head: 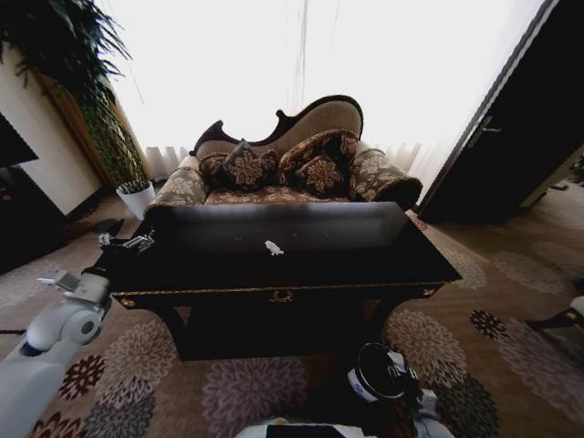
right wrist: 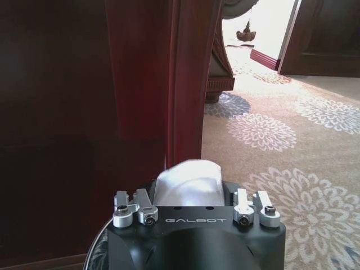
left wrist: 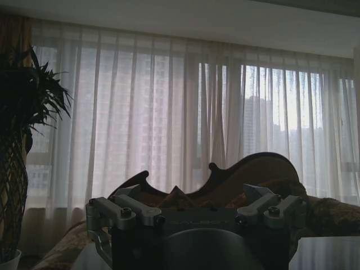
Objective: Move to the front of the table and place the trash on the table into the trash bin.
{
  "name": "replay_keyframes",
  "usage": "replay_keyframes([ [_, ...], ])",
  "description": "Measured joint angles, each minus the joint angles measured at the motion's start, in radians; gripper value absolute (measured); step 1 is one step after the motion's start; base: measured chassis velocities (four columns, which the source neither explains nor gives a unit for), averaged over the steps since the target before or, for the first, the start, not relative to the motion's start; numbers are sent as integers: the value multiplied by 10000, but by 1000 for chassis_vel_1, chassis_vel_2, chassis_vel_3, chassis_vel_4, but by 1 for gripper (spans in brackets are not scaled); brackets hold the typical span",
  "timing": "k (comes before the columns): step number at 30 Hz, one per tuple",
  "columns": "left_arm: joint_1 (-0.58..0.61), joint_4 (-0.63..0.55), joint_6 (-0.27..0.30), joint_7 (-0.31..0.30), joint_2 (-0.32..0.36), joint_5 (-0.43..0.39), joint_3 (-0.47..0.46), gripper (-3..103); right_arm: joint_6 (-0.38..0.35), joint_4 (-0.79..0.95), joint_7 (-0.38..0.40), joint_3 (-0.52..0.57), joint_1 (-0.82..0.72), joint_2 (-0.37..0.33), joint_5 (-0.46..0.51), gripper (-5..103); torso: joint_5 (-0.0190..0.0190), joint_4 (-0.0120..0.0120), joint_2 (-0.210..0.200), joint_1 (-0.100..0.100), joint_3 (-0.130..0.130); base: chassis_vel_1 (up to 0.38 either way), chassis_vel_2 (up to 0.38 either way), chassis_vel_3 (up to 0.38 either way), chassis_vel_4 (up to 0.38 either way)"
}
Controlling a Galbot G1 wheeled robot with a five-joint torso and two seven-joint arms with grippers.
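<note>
The left hand [head: 128, 244] hangs at the left edge of the surface [head: 365, 260], and I cannot tell its grip. A white paper wad [head: 273, 247] lies mid-surface. Low on the right, the right hand [right wrist: 188, 191] appears to hold a second wad [right wrist: 188, 180] by the trash bin [head: 370, 365]; it is best centred over the rim before release.

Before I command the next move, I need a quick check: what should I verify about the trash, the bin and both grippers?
1. Robot faces the table: ok, it is centred ahead.
2. Table cleared: not ok, one white wad lies mid-top.
3. Right gripper has a load: cannot tell; a white lump sits at its front.
4. Right gripper over the bin: cannot tell; it is low beside a table leg.
5. Left gripper free of trash: ok, at the table's left end with nothing in it.
</note>
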Motion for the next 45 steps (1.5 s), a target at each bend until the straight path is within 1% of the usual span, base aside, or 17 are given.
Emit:
replay_keyframes([
  [1,0,0,0,0,0,0,0,100,0,5,-1,-1,-4,18,-22,62,0,0,0,0,0,0,0,0,0],
  [2,0,0,0,0,0,1,0,100,0,7,-1,-2,-7,39,-52,73,0,0,0,0,0,0,0,0,0],
  [4,0,0,0,1,0,0,0,100,0,29,-2,-3,-23,73,-92,79,0,0,0,0,0,0,0,0,0],
  [5,0,0,0,1,0,0,0,100,0,29,-2,-3,-23,73,-92,79,0,0,0,0,0,0,0,0,0],
  [9,0,0,0,1,0,0,0,100,-1,146,-2,-3,-92,112,-122,98,1,0,1,0,0,0,0,0,0],
  [13,0,0,0,1,0,0,0,100,-11,634,14,33,-413,69,-80,100,2,1,0,0,0,0,0,0,0],
  [17,0,0,0,1,0,0,0,100,-12,1833,23,115,-1155,-77,338,100,-1,0,1,1,0,0,0,0,0],
  [18,0,0,0,2,0,0,0,100,8,2840,-20,264,-1813,-162,660,100,0,1,1,0,-1,0,0,0,0],
  [20,0,0,0,2,0,0,0,100,64,3898,-98,453,-2559,-220,989,100,0,0,2,0,-2,0,0,0,0],
  [23,0,0,0,2,0,0,0,100,164,4763,-167,653,-3189,-247,1234,100,0,0,2,0,-2,0,0,0,0],
  [24,0,0,0,2,0,1,0,100,304,5852,-356,987,-4101,-240,1517,100,0,2,2,0,-2,0,0,0,0],
  [29,0,0,0,2,0,0,0,100,646,7883,-713,1888,-6098,33,1868,100,1,-4,3,-1,-2,0,0,0,0],
  [31,0,0,0,4,0,0,0,100,738,8219,-759,2027,-6400,103,1914,100,-1,-3,3,-1,-2,0,0,0,0],
  [36,0,0,0,2,0,0,0,100,1060,10330,-927,2646,-7894,536,2074,100,0,-3,2,0,-1,0,0,0,0],
  [41,0,0,0,0,0,0,0,100,836,12471,-626,3360,-8774,498,2248,100,-2,-1,3,-1,-1,0,0,0,0],
  [42,0,0,0,0,0,0,0,100,836,12471,-626,3360,-8774,498,2248,100,-2,-1,3,-1,-1,0,0,0,0],
  [45,0,0,0,0,0,0,0,100,204,13956,-252,3759,-8943,110,2237,100,0,-2,3,0,0,0,0,0,0],
])
